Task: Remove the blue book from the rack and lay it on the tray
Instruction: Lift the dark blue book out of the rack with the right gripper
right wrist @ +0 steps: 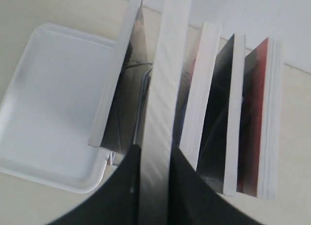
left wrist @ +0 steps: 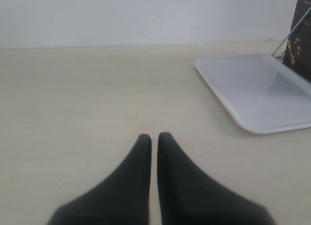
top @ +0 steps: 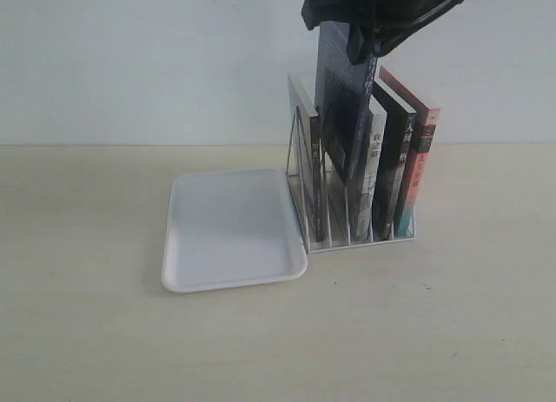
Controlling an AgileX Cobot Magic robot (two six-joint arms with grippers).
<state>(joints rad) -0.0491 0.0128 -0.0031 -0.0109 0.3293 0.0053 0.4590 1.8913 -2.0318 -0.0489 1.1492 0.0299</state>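
So that the rack [top: 360, 242] dividers are cleared, the blue book [top: 341, 102] is pinched upright at its top by the right gripper [top: 365, 44]

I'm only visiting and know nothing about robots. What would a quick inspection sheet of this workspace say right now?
Surface: pale table, wood-grain look.
Job's things: blue book raised partly out of the rack, tilted; tray beside the rack, nothing in it.
Clutter: other books standing in the rack.
Grippers: right gripper has its fingers clamped on the blue book's edge; left gripper shut, holding nothing, over the table.
Cables: nothing seen.
Surroundings: plain white wall.
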